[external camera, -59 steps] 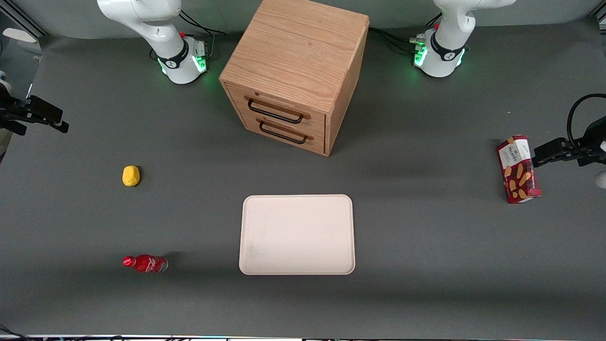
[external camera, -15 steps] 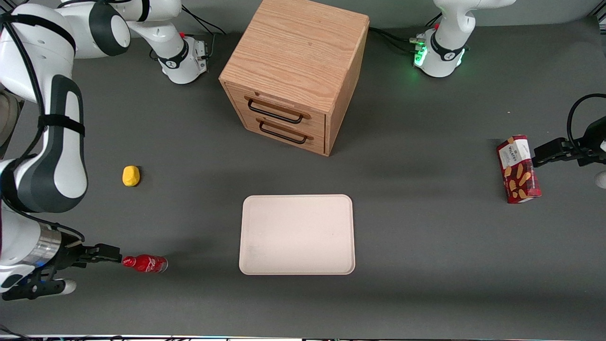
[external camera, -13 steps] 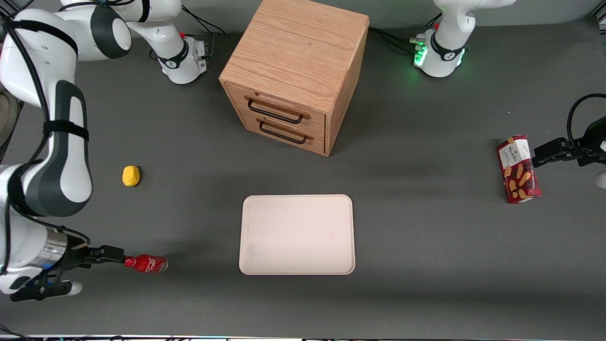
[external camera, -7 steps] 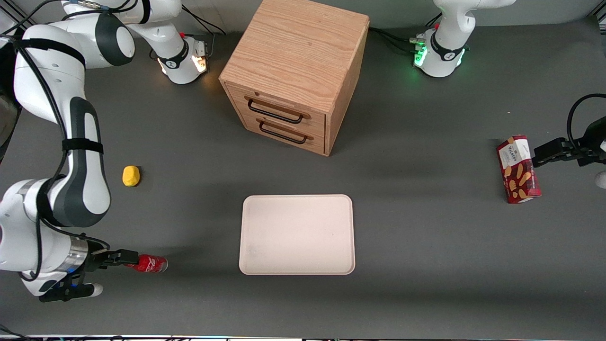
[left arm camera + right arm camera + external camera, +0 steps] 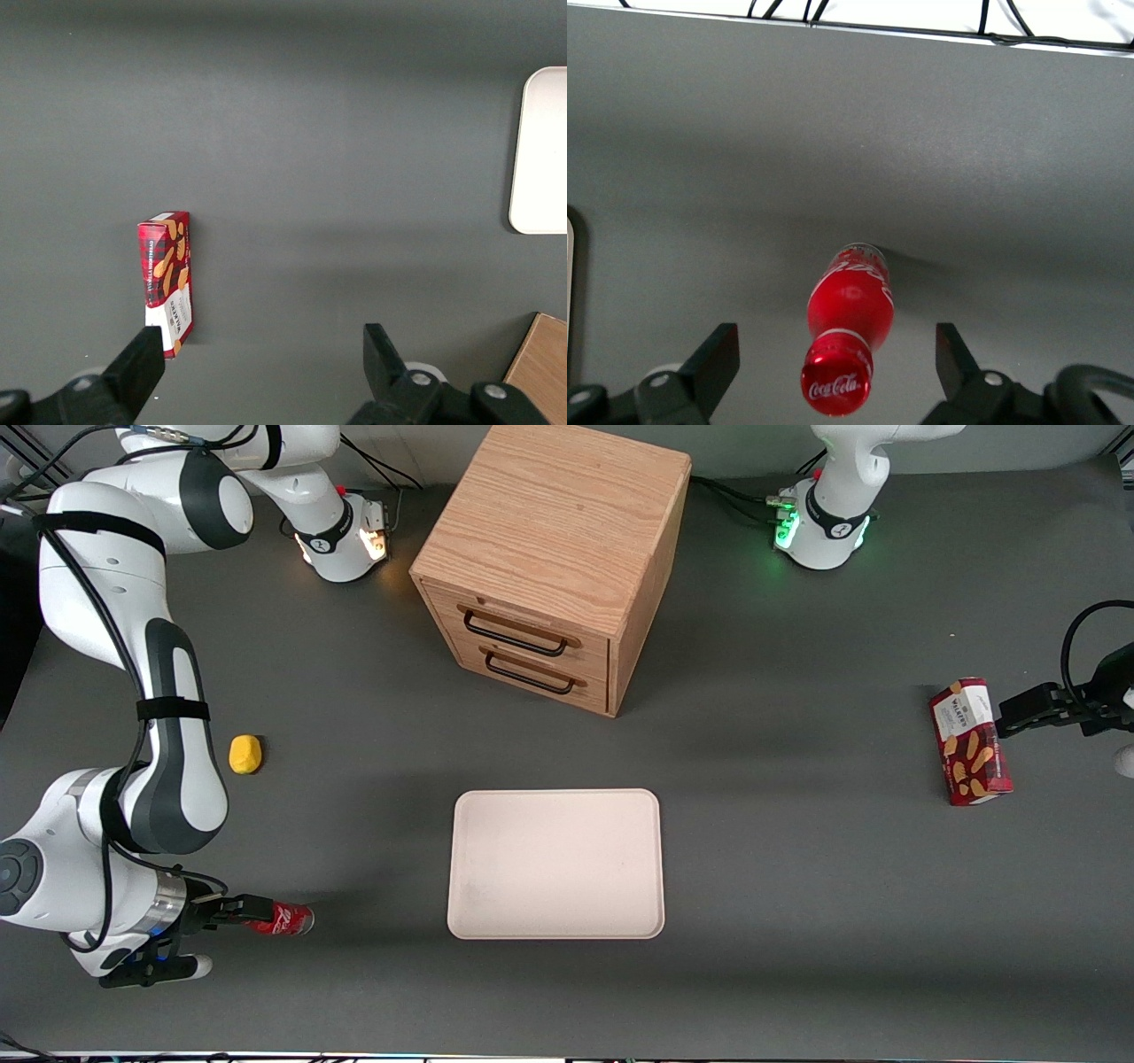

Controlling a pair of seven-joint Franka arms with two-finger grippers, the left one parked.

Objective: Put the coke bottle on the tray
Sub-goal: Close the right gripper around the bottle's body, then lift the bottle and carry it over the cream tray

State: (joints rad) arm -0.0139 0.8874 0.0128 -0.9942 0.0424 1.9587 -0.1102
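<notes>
Jaws spread wide on gripper (image 5: pixel 833 363), glossy red coke bottle (image 5: pixel 850 305) between them, cap foremost

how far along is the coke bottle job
Early stage. Done: the gripper has reached the coke bottle, which stands on the table toward the working arm's end. In hand: open fingers flank its cap, with no grip yet. Left: close, lift, and carry it to the bare tray.

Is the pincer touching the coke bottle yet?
Apart. In the right wrist view the open pincer straddles the coke bottle, with bare table showing between each finger and the bottle.
</notes>
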